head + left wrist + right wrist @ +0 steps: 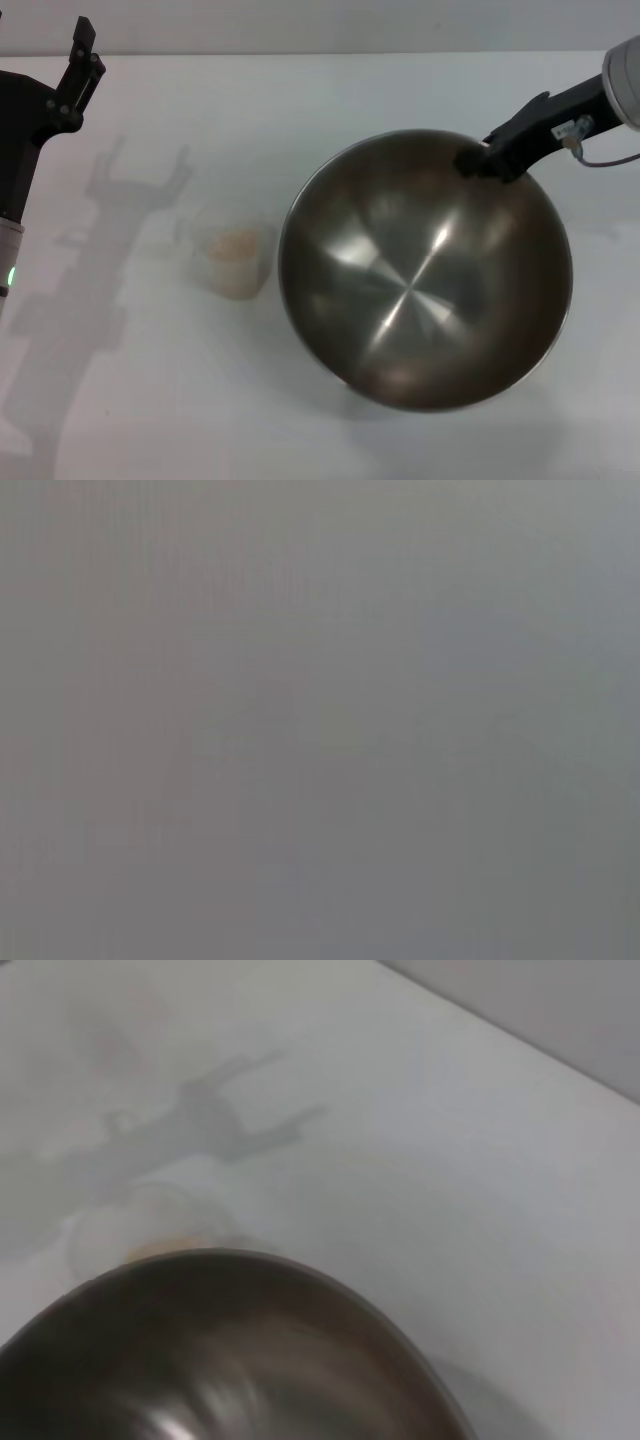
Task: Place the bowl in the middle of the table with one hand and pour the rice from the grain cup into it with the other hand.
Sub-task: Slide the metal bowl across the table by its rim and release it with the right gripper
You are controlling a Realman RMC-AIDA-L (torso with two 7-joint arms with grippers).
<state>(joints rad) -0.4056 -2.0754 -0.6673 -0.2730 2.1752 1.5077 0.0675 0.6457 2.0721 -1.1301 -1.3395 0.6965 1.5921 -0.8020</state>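
Nearest the head camera: bowl (pixel 425 275), steel, right of centre on the table (pixel 300 100). Its mouth faces up and tips slightly toward the near side; the far rim sits higher in view than the near rim. Round in outline, so no long axis to record. Inside is shiny and shows no rice.

Left to right:

Left gripper (pixel 80 62) is at the far-left edge, raised, fingers pointing up and away from the table. It holds nothing. Fingers are open. Left wrist view shows only flat grey.

Cup (pixel 232 260) stands upright on the table, just left of the bowl, mouth up. Whether it touches the bowl's wall cannot be told. The pouring lip's direction cannot be made out. Rice (pixel 234 246) lies inside as a pale beige heap.

Right gripper (pixel 478 162) reaches in from the far right and is clamped on the bowl's far rim, fingers pointing left and toward the near side.

Right wrist view: bowl (pixel 220 1350) fills the near part of the picture, with the cup (pixel 140 1225) beyond its rim and rice (pixel 165 1248) just showing as a tan patch.
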